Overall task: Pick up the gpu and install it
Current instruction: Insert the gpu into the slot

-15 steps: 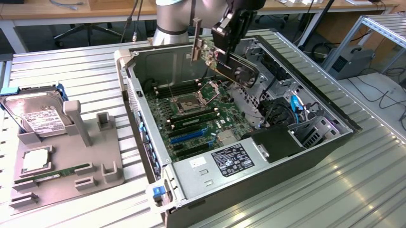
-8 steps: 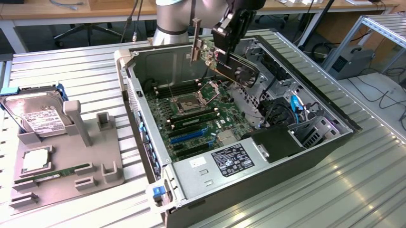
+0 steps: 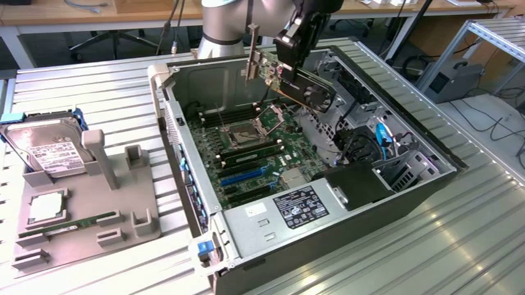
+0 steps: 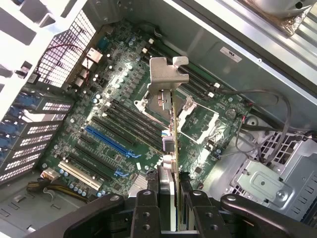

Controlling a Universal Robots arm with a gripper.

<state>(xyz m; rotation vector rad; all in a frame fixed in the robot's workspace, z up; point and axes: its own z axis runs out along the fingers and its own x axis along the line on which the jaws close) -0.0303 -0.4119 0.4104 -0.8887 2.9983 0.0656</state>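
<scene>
counts, task: we see one gpu (image 3: 283,78), one end effector (image 3: 294,49), one arm (image 3: 225,21), one open PC case (image 3: 197,203).
counts, spares: one hard drive (image 3: 51,153), one processor chip (image 3: 45,207) and one memory stick (image 3: 70,224), all on one grey tray (image 3: 82,246).
end effector: pinching the gpu by its top edge, jaws pressed onto both faces of the card.
gpu location: in the air over the far part of the case, above the motherboard (image 3: 254,166), touching nothing but the end effector. It hangs tilted, with the metal bracket end toward the exterior view's left.
tray location: on the desk (image 3: 107,98), well apart from the case, at the exterior view's left.
around the card: CPU socket (image 3: 246,129) on the board below it. On the exterior view's right sit a black box (image 3: 361,184) and a blue cable (image 3: 382,136).
in the way: case walls ring the board; grey cables (image 4: 270,99) loop beside the socket, off to one side of the card.
exterior view gives us: the card's broad face with its fan, the tilt, the tray parts, and the arm over the far case wall.
wrist view gives us: the gpu (image 4: 166,84) edge-on in the end effector (image 4: 175,191), with its bracket over the CPU socket (image 4: 198,119). To one side on the motherboard (image 4: 99,114) we count one long blue slot (image 4: 110,140) and one white slot (image 4: 81,173).
</scene>
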